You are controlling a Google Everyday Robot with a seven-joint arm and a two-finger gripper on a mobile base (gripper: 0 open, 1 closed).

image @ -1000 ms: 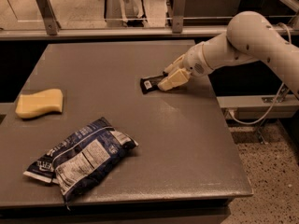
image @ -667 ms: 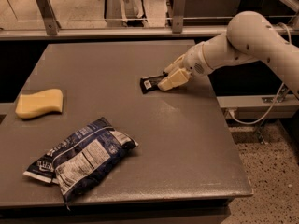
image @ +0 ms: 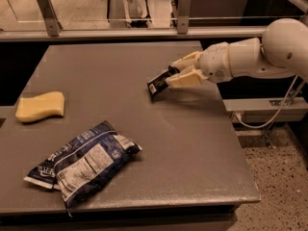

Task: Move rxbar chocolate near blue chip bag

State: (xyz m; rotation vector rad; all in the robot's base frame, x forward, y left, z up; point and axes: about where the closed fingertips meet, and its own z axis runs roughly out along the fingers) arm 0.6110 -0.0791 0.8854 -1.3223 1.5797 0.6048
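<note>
The rxbar chocolate point(image: 158, 83) is a small black bar with a white label patch at its lower left end. It is tilted, with its right end between the fingers of my gripper point(image: 174, 72), at the right middle of the table point(image: 192, 143). The gripper is shut on the bar and holds it raised off the table top. The blue chip bag point(image: 84, 162) lies crinkled at the front left of the table, label panel up, well away from the bar.
A yellow sponge point(image: 41, 106) lies at the table's left edge. A metal rail with posts point(image: 183, 4) runs behind the table. My white arm point(image: 255, 54) reaches in from the right, over the table's right edge.
The gripper has lifted the bar off the table and tilted it. The bag and sponge have not moved.
</note>
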